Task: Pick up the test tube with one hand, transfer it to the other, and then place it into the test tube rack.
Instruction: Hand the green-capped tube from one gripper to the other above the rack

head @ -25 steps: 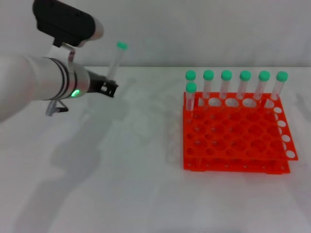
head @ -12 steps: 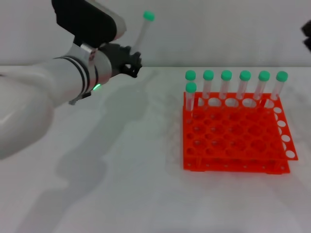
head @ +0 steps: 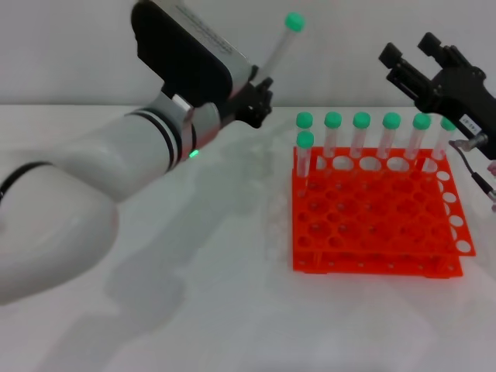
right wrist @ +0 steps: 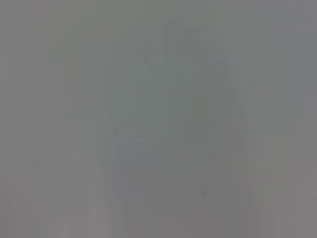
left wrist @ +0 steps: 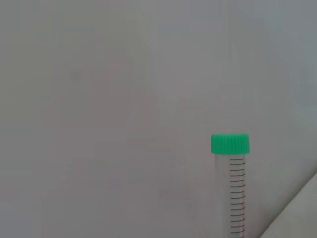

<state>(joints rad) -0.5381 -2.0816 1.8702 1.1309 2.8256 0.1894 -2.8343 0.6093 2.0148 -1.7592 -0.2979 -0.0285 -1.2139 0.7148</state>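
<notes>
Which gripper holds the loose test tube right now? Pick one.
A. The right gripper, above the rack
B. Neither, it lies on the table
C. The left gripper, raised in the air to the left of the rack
C: the left gripper grips the test tube by its lower end, cap up, while the right gripper hovers open over the test tube rack.
</notes>
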